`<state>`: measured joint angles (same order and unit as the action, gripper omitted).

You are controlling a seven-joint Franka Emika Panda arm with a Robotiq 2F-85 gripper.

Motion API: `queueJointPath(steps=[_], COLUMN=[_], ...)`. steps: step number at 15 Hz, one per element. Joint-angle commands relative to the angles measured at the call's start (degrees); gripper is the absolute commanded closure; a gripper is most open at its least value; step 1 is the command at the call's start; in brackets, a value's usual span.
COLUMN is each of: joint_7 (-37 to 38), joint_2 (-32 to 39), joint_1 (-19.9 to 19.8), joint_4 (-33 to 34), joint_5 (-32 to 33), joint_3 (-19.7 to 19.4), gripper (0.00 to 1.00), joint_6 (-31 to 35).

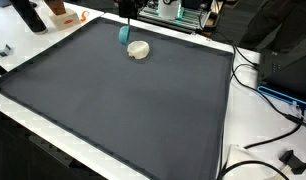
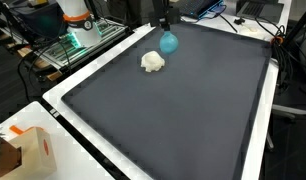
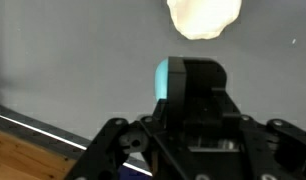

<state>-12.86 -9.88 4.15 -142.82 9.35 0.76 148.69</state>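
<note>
Peering closest, wrist view shows the claw pinching a teal object.

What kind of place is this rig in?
Probably a robotics lab or workshop bench, not a home. A dark mat covers a white table, loose cables trail off one edge, and lit electronics gear stands just behind it.
</note>
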Motion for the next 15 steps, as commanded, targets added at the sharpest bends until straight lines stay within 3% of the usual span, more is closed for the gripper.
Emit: queueJointPath(steps=[1,4,5,6,9,15], joint_7=[-14.9,-28.9,-33.6,-37.8,-46.8,-51.8], joint_2=[-2.4,-4.0,-4.0,-3.8,-3.0,1.1], joint_1=[8.3,15.3,15.5,13.1,11.2,3.7], joint_4=[-3.3,-3.1,-2.8,-2.3,-1.2,1.0], joint_5=[-16.1,-30.5,-35.4,-39.9,-48.9,-56.1], joint_3=[-8.6,-15.8,-16.3,-14.4,-14.4,-13.1], gripper=[0.75,0.75,0.75,0.75,0.75,0.75], joint_6=[4.8,2.1,1.3,-0.1,-5.3,-15.3])
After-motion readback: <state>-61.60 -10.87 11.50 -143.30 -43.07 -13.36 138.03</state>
